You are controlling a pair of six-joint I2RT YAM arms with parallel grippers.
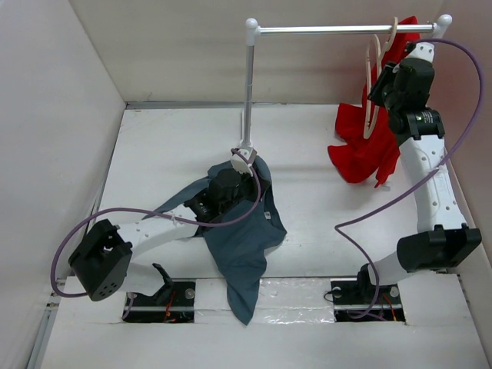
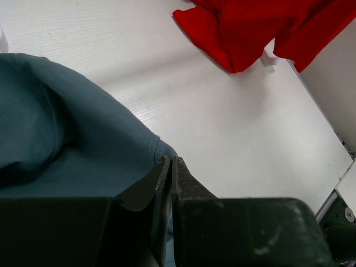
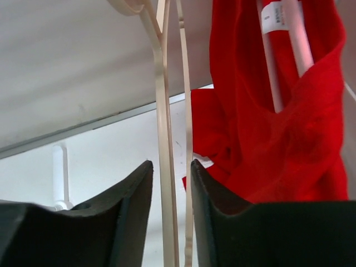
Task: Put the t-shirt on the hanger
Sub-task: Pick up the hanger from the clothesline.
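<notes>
At the left-centre of the table (image 1: 307,154), the left gripper (image 2: 169,161) is reaching in over the t-shirt (image 1: 242,246), and its fingers (image 2: 186,183) are pressing together, pinching a stitched edge of the blue-grey fabric. The rest of the shirt is lying bunched on the table, with a tail trailing toward the arm bases. This grip is probably meant to lift an opening clear so the hanger can go in. Moving right, the metal rail (image 1: 338,30) is standing behind the shirt on its post. The hanger (image 3: 163,139) is hanging from the rail's right end, well apart from the shirt. The right gripper (image 3: 171,163) is raised up to it, fingers spread with the pale hanger strips between them; I cannot tell whether the pads are touching yet. It looks to be lining up to take the hanger off the rail. Just right of the hanger, the red garment (image 1: 357,150) is hanging from the same rail and draping down to the table.
</notes>
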